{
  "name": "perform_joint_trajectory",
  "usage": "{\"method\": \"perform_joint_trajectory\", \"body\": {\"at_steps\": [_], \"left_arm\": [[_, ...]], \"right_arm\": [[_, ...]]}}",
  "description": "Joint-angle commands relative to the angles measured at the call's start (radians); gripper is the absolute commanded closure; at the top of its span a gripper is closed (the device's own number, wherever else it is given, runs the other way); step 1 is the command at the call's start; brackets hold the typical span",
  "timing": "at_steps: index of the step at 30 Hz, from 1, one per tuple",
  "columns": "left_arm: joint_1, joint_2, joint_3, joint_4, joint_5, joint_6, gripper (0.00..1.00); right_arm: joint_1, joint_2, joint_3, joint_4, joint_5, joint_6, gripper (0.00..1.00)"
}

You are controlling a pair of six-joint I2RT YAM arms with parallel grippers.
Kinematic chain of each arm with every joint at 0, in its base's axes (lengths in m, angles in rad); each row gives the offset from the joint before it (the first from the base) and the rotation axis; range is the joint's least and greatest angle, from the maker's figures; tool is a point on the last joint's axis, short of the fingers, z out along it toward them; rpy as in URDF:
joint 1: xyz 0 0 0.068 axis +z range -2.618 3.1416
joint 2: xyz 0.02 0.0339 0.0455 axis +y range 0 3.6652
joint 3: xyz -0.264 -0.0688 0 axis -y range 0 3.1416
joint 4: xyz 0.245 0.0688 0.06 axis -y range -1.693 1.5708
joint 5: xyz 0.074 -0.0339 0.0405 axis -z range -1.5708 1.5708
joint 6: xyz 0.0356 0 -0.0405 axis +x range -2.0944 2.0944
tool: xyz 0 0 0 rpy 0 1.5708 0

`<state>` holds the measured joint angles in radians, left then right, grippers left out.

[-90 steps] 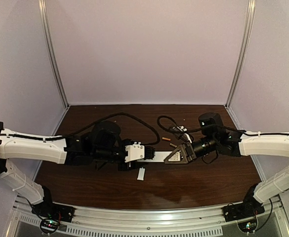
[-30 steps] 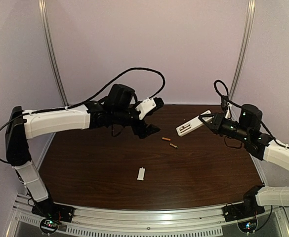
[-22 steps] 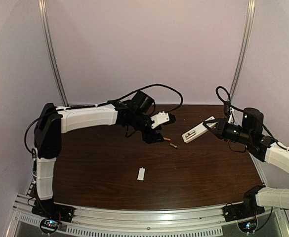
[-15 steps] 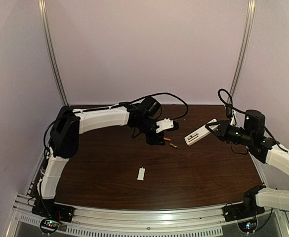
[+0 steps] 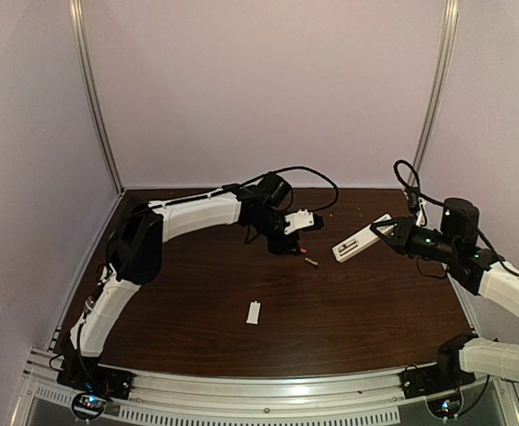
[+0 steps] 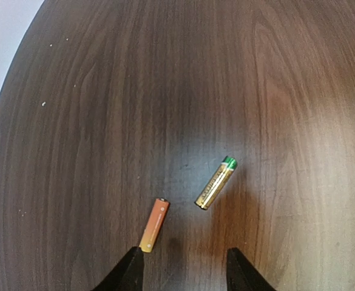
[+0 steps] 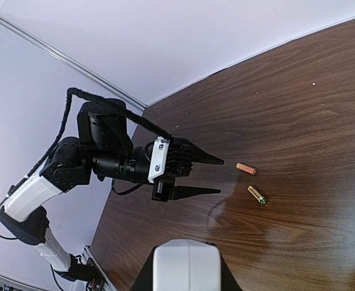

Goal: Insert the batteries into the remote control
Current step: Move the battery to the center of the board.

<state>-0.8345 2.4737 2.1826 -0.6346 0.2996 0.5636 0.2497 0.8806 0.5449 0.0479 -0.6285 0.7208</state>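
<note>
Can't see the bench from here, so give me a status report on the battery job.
Left tool open, empty, over orange battery and gold battery. Right tool shut on remote, held off table. Nothing blocking either battery.

Slim white rectangular remote control [image 7: 186, 264] is cut off at the right wrist view's 6 o'clock edge; the left gripper [image 6: 183, 270] shows only two black fingertips [image 6: 127, 274] at its own view's 6 o'clock.
</note>
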Motion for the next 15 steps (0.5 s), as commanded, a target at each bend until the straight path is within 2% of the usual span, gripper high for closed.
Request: {"method": "perform_joint_trajectory", "body": {"at_steps": [1, 15], "left_arm": [[0.020, 0.052, 0.048, 0.047, 0.073, -0.021, 0.53], [0.061, 0.158, 0.116, 0.112, 0.141, -0.066, 0.53]], "right_arm": [[-0.010, -0.009, -0.008, -0.003, -0.018, -0.008, 1.00], [-0.019, 0.012, -0.010, 0.000, -0.028, -0.017, 1.00]]}}
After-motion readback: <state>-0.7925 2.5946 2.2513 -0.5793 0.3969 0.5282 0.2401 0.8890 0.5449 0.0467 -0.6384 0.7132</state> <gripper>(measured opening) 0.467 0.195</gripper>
